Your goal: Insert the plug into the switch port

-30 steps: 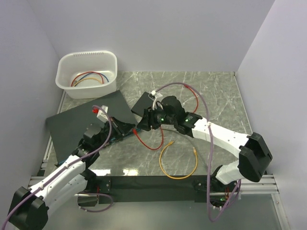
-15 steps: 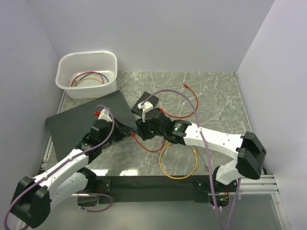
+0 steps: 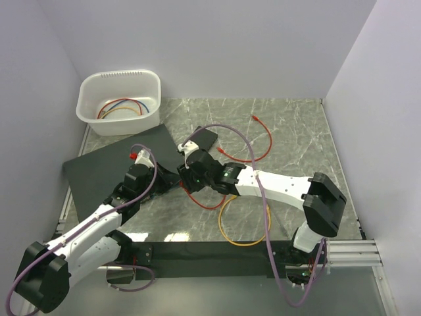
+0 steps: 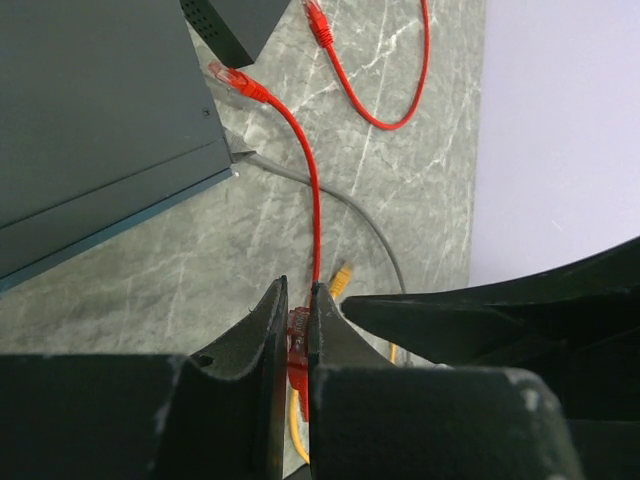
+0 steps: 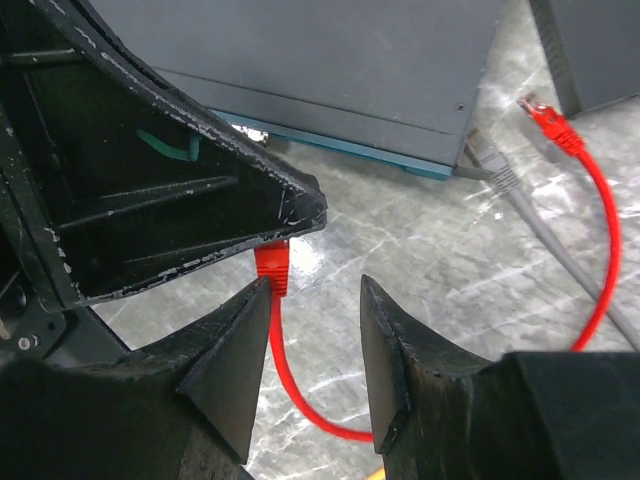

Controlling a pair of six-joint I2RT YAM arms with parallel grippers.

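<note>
Fingers [image 4: 265, 330] of left gripper [image 4: 297, 300] clamping plug [image 4: 298, 340] near switch [image 4: 90, 100] front edge. Right gripper [image 5: 315, 292] partly open, straddling red cable [image 5: 283, 360], holding nothing. Plug grasped; aligning and inserting into switch port, unseen here, remaining.

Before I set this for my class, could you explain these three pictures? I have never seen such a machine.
These are two robot arms bolted at the near edge of a marbled table. One picture looks down from above; the other two come from a camera on each wrist. On the table lie a flat black switch, a small black box, a white tub holding cables, a yellow cable loop and a loose red cable. The left pincer is shut on a red plug. The right pincer is open, its fingers either side of that plug's cable.
</note>
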